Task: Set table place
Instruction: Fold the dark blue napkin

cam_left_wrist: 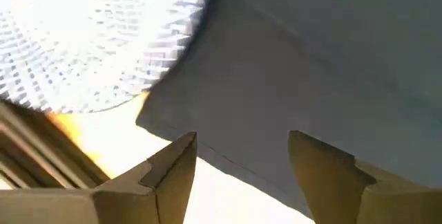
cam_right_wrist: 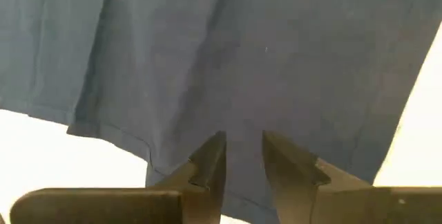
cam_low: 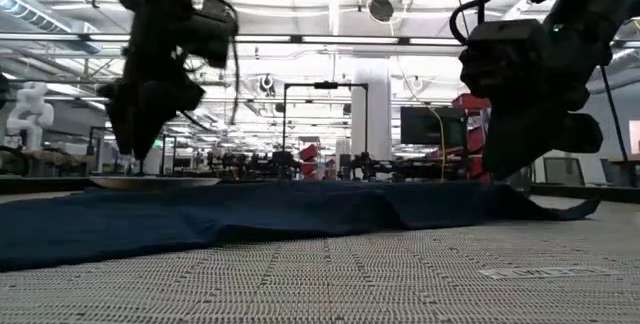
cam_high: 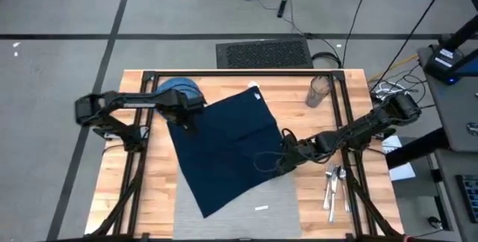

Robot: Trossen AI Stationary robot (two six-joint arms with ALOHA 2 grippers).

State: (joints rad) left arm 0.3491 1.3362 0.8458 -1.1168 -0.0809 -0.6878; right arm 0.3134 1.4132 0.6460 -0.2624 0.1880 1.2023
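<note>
My left claw (cam_high: 187, 119) hangs released over the navy napkin (cam_high: 228, 145) edge, centre-left. My right claw (cam_high: 285, 152), nearly clenched, hovers above the napkin, right of centre, on the surface (cam_high: 314, 190).

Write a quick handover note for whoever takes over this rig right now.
Left tool: open, at the dark navy cloth napkin's left edge, beside the blue dish.
Right tool: open over the napkin's right edge.
The napkin lies spread diagonally, covering much of the light-grey fabric placemat.
Clear glass and metal cutlery wait on the wooden table.
Nothing set on the placemat yet.
</note>
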